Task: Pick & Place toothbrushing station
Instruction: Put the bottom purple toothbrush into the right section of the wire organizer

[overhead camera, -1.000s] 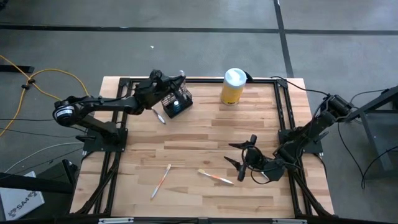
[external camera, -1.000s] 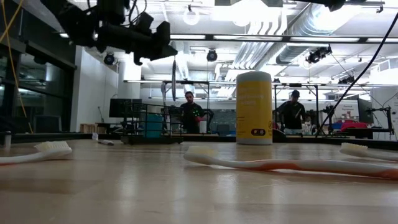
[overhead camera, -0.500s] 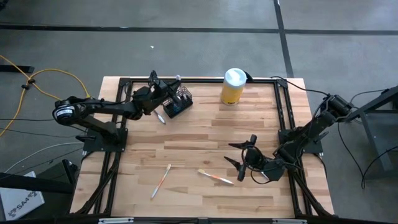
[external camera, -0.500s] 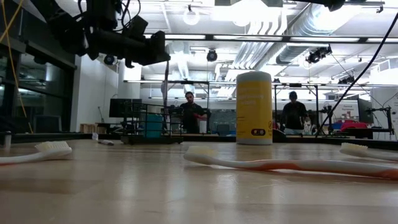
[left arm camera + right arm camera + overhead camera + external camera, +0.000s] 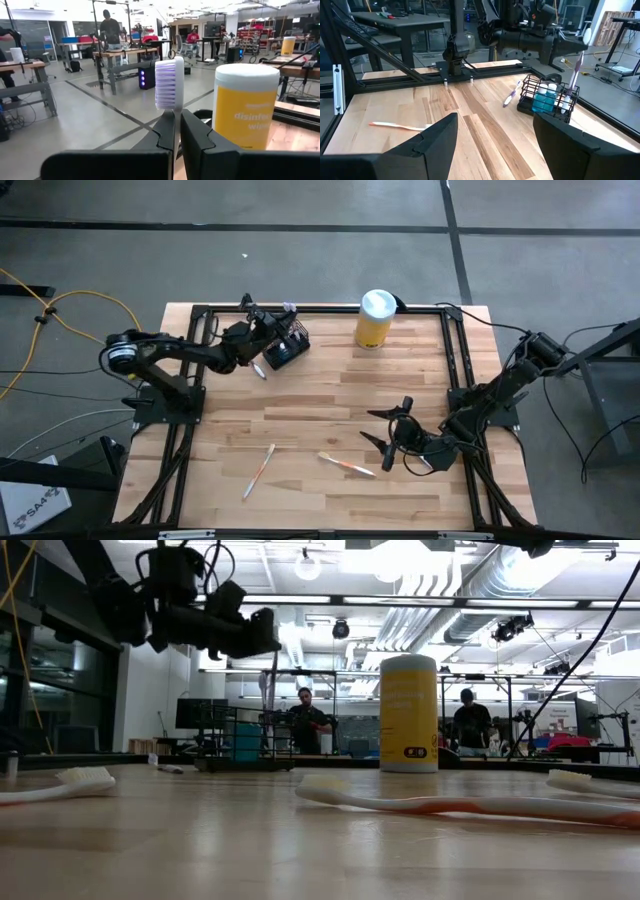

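The left gripper (image 5: 176, 131), pinching a purple-bristled toothbrush (image 5: 169, 82) upright, is lowering over the black wire-mesh holder (image 5: 284, 346) at the table's far edge, seemingly lining up the drop; the right gripper (image 5: 392, 430) waits spread.

Low view: toothbrush (image 5: 55, 783) at left edge cut off, handle out of frame; same for toothbrush (image 5: 590, 784) at right edge. Left wrist view: yellow canister (image 5: 245, 112) label cut by can's curve, lower part hidden behind fingers (image 5: 200, 137). High view: wire-mesh holder (image 5: 285, 345) contents too small to ID.
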You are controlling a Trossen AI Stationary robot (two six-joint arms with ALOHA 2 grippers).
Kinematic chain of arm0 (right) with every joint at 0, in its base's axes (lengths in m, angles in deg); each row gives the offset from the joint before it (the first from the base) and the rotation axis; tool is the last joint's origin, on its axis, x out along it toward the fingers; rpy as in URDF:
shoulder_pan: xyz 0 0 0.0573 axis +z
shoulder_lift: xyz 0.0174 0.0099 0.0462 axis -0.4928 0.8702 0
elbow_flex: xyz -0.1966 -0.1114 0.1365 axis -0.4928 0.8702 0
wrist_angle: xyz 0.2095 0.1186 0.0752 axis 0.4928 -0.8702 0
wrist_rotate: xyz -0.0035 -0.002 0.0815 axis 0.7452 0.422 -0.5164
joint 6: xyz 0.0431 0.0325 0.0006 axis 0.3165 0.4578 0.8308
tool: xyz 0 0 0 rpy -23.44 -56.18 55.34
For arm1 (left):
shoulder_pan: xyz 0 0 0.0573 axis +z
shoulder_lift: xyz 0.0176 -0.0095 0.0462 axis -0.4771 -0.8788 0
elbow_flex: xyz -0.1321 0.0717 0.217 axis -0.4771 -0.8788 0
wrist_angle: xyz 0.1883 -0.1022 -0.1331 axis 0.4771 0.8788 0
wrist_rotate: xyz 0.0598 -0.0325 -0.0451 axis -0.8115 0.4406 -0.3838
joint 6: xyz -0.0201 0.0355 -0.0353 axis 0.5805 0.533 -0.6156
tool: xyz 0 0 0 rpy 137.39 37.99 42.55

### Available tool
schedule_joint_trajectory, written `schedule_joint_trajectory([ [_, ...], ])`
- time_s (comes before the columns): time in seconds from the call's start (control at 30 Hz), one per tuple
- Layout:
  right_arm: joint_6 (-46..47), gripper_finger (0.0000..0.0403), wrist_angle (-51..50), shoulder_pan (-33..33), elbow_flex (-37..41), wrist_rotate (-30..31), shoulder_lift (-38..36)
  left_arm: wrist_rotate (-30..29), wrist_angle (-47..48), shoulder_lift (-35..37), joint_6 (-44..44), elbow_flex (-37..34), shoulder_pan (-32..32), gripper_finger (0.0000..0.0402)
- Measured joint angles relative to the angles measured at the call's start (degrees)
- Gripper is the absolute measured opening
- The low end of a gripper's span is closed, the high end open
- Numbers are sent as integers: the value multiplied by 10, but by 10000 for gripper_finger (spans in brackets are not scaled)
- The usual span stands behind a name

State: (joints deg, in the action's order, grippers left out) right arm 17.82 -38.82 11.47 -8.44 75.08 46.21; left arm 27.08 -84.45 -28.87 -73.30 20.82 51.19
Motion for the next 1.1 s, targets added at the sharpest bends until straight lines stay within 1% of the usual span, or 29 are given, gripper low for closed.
schedule_joint_trajectory([
  [0.13,0,252,0,0,0,-1,0,2,-43,-43,-1,0,-4,3],
  [0.4,0,252,0,0,0,-1,0,-16,-46,-96,-40,0,-3,3],
  [0.5,0,252,0,0,0,-1,0,-33,-45,-99,-42,0,-3,4],
  [0.77,0,252,0,0,0,-2,0,-35,-47,-99,-47,0,-4,22],
  [0.9,0,252,0,0,0,-12,0,-35,-47,-99,-48,0,-1,31],
  [1.1,0,252,0,0,0,-12,0,-36,-47,-99,-48,0,7,63],
])
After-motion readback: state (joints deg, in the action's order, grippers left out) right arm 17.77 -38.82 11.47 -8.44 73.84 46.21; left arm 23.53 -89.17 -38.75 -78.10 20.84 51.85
